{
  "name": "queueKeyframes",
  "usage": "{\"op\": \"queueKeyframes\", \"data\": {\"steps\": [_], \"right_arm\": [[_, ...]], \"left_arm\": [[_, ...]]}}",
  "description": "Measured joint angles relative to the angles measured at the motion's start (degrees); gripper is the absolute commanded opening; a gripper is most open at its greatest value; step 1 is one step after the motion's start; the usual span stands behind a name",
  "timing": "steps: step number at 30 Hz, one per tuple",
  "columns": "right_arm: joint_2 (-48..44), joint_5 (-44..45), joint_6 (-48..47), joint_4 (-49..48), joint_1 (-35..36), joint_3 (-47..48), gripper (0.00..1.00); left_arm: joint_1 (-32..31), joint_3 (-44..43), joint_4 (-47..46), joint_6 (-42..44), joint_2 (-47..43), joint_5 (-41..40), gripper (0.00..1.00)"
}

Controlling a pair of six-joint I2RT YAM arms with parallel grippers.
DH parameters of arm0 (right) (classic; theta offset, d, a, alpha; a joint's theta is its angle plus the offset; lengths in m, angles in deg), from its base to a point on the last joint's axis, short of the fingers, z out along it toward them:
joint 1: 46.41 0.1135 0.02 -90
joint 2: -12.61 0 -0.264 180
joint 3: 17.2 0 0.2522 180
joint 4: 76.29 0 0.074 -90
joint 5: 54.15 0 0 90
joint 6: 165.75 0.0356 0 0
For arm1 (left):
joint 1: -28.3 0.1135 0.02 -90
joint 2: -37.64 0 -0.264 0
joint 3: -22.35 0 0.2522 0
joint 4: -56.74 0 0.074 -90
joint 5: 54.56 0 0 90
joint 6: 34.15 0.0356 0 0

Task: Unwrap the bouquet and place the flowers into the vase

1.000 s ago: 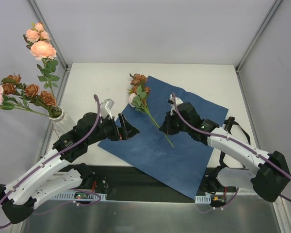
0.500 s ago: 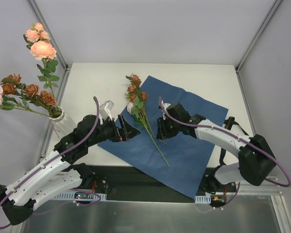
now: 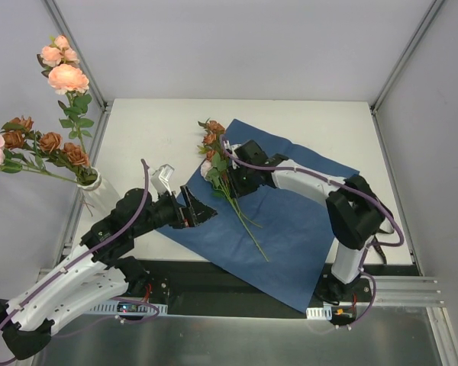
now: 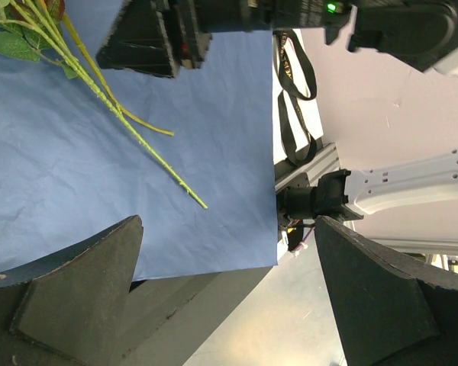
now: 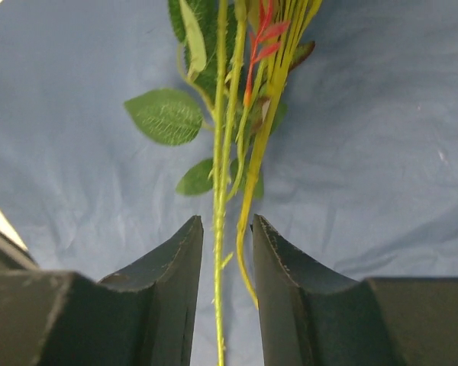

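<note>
A white table (image 3: pixel 313 130) spreads out beneath the left gripper (image 3: pixel 201 207) and the right gripper (image 3: pixel 230 181), evenly lit, with only soft shadows. Beyond the right gripper a pale grey back wall (image 3: pixel 237 46) rises from the table's far edge. Grey side panels (image 3: pixel 15 38) stand outboard of each gripper, joined to the back wall by slanting aluminium posts (image 3: pixel 78 57). Behind the left gripper, along the table's near edge, runs a black strip (image 3: pixel 229 286), then a brushed metal shelf (image 3: pixel 237 339). A black strap (image 4: pixel 292 84) lies on the table well ahead of the left gripper. Below the table edge there, a greyish floor (image 4: pixel 290 335) shows.
</note>
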Motion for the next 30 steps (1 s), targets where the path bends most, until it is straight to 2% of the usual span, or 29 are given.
{"op": "queueKeyframes", "data": {"steps": [3,6,13,15,23,30], "right_arm": [[4.50,0.13,-0.42,0.04,0.00,2.23,0.35],[7.65,0.31,-0.46,0.17,0.00,3.50,0.31],[10.51,1.05,-1.07,0.35,0.00,5.03,0.04],[10.51,1.60,-1.57,0.35,0.00,5.05,0.00],[9.25,4.07,-3.10,0.39,0.00,4.24,0.01],[-3.08,11.93,-2.75,1.22,-0.17,1.11,0.00]], "left_arm": [[0.00,0.70,0.04,-0.37,-0.83,0.07,0.94],[0.00,1.40,0.04,-0.50,-1.73,0.28,0.94],[0.00,2.60,-0.04,-0.76,-2.82,0.90,0.94],[0.00,2.82,-0.04,-0.79,-2.71,0.96,0.94],[0.00,2.93,-0.09,-0.76,-1.22,0.98,0.94],[0.00,2.91,-0.09,-0.76,-0.02,0.94,0.94]]}}
